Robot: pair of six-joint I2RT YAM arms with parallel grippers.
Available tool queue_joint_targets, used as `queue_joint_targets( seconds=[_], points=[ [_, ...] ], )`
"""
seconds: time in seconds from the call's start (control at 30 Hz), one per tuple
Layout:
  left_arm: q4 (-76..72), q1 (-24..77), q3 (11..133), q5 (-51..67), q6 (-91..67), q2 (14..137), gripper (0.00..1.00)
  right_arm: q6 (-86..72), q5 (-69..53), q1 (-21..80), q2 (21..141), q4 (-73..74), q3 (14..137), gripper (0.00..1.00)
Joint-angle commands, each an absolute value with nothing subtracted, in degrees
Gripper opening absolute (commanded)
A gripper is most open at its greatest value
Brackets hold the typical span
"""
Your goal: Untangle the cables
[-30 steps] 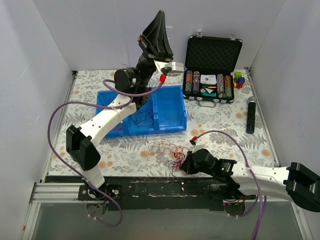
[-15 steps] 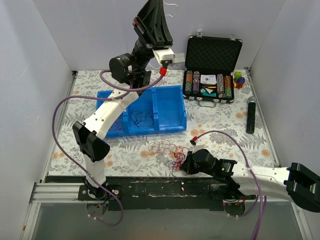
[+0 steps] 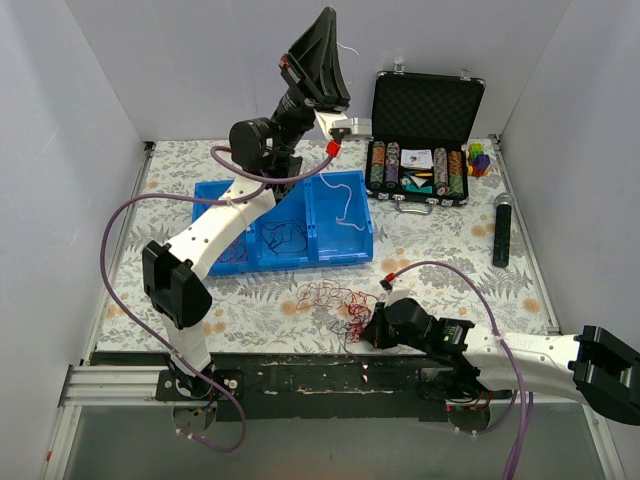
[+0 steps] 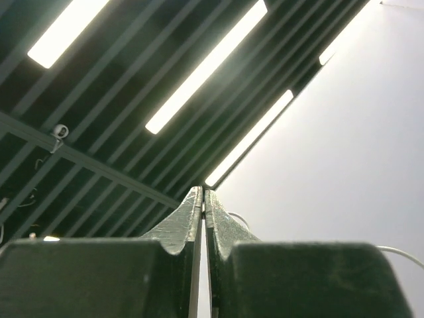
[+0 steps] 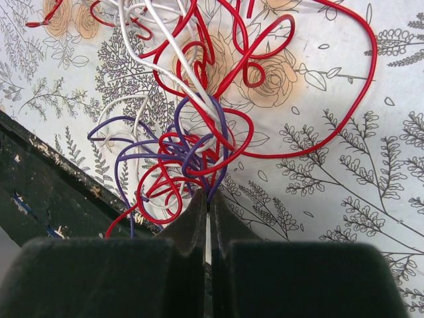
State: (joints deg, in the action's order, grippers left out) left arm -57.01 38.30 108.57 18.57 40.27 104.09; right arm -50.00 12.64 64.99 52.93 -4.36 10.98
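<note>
Cables (image 5: pixel 199 147) knotted at right fingers (image 5: pixel 189 224), strands pinched

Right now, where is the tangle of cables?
Top view: the tangle of cables lies near the front edge of the table, in front of the blue bin, the right gripper shut on its near right part.

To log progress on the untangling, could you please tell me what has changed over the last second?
The left hand shifted slightly up and leftward, then back right; a thin white wire shows at its shut tips. A white cable now lies in the blue bin's right compartment, bare before. The right hand stayed shut on the tangled cables; the chip case did not move.
</note>
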Motion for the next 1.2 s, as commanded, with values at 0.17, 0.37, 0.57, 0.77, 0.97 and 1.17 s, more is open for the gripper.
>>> queue_joint_targets(
  seconds=[0.17,0.37,0.57,0.77,0.97,1.17],
  points=[
    [-60.73,38.06,100.29,12.31,37.62,97.65,0.00,-49.48,12.74,65.21,54.32,3.60,8.61,0.01],
    [-61.26,37.97,93.00,10.55,36.47,94.22,0.00,-49.48,12.74,65.30,54.40,3.60,8.61,0.01],
    [-61.61,37.88,91.49,10.99,36.56,93.77,0.00,-49.40,12.66,65.30,54.75,3.34,8.61,0.01],
    [-61.79,37.88,93.08,10.63,36.39,94.40,0.00,-49.39,12.74,65.21,54.49,3.34,8.53,0.01],
    [-62.92,37.88,86.68,10.11,37.26,92.11,0.00,-49.48,12.57,65.21,54.49,3.25,8.44,0.01],
    [-63.81,37.79,75.61,10.10,36.65,88.51,0.00,-49.31,12.66,65.30,54.84,3.08,8.53,0.01]
  ],
)
